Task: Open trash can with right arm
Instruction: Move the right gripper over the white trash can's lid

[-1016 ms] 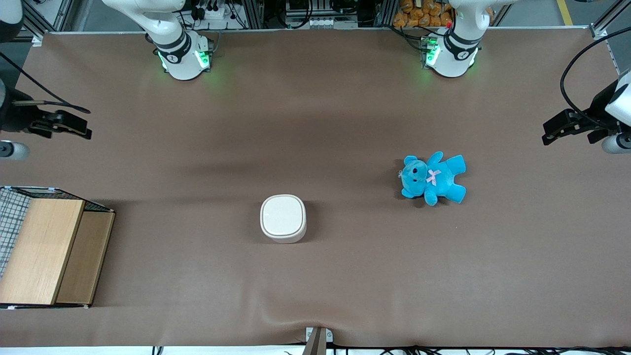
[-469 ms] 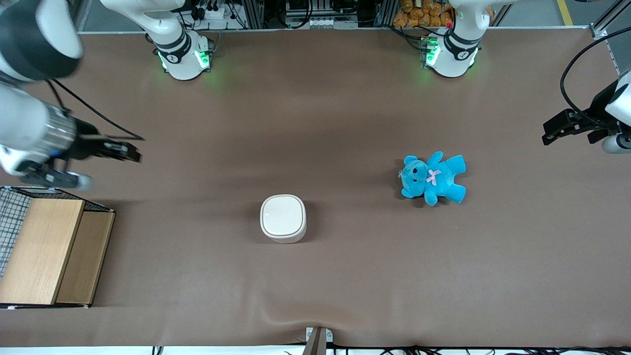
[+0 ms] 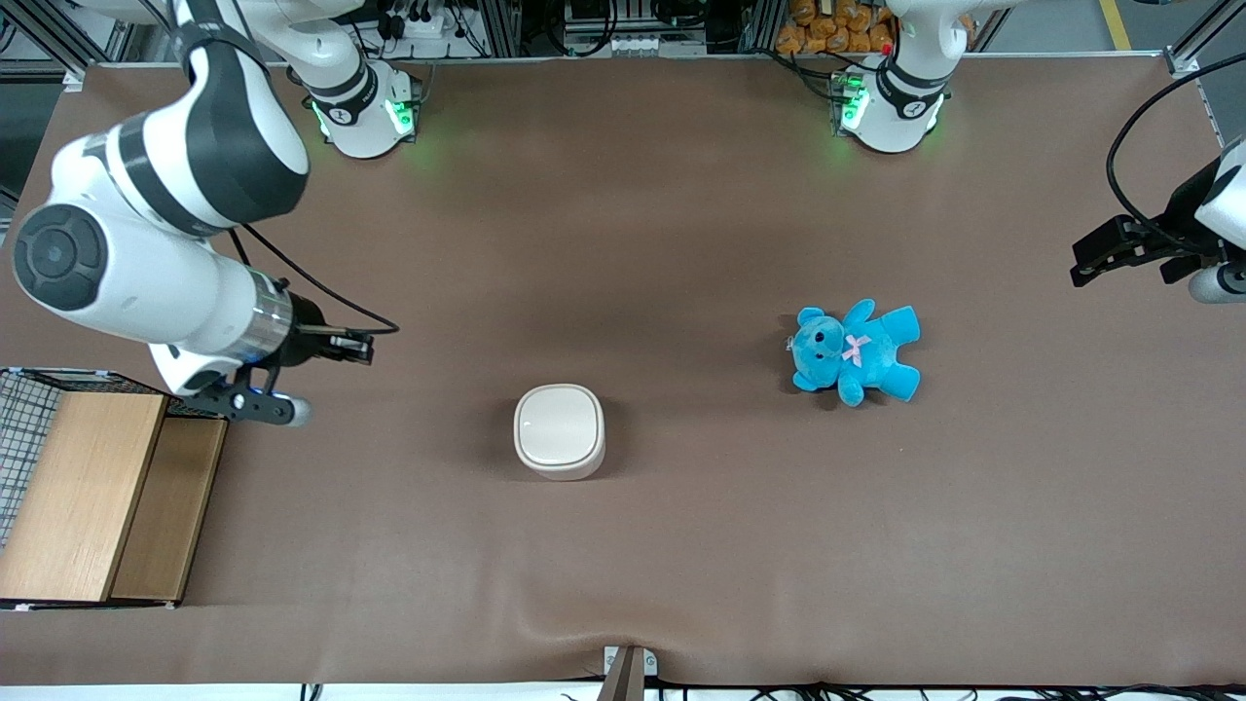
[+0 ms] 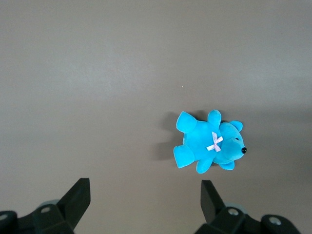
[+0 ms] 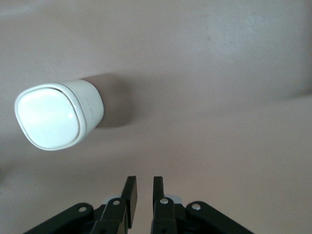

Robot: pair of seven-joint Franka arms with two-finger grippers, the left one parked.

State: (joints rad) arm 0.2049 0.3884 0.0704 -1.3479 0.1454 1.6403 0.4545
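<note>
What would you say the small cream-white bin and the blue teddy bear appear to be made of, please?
The small cream-white rounded-square trash can looks like smooth moulded plastic: its closed lid shows a soft sheen. The blue teddy bear looks like plush fabric, matte and fuzzy, with a pink ribbon bow. The black two-finger gripper, nearly shut, hangs toward the working arm's end, clear of both.

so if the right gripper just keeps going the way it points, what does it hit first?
Probably nothing but bare table. The right gripper hangs toward the working arm's end, nearly shut, and its line passes farther from the front camera than the trash can. Depth is unclear, so that's a guess.
</note>
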